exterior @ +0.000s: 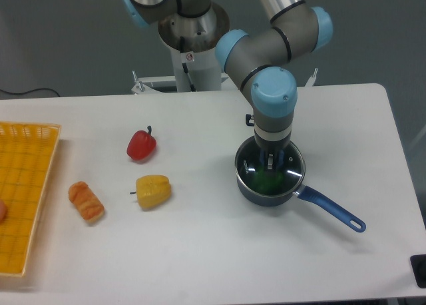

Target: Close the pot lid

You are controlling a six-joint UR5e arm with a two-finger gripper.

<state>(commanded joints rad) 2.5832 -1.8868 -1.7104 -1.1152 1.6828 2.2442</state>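
The pot (269, 185) stands on the white counter (219, 252), on its right half, and its long blue handle (331, 210) points toward the front right. The glass lid (285, 170) lies on top of the pot, and its silver rim follows the pot's edge all around. Through the glass I can see something green (265, 182) inside the pot.

The arm comes down from behind, and the gripper (270, 161) is directly above the middle of the lid, pointing straight down. Its fingers are at the place where the knob should be, but the arm's wrist hides much of them, so I cannot tell if the gripper is clamped on the knob or apart from it.

On the left half of the counter there is a red pepper (141, 144), and in front of it a yellow pepper (153, 191). Left of the yellow one lies a small orange bread roll (86, 202). At the left edge is a yellow basket (26, 192), well apart from the pot.
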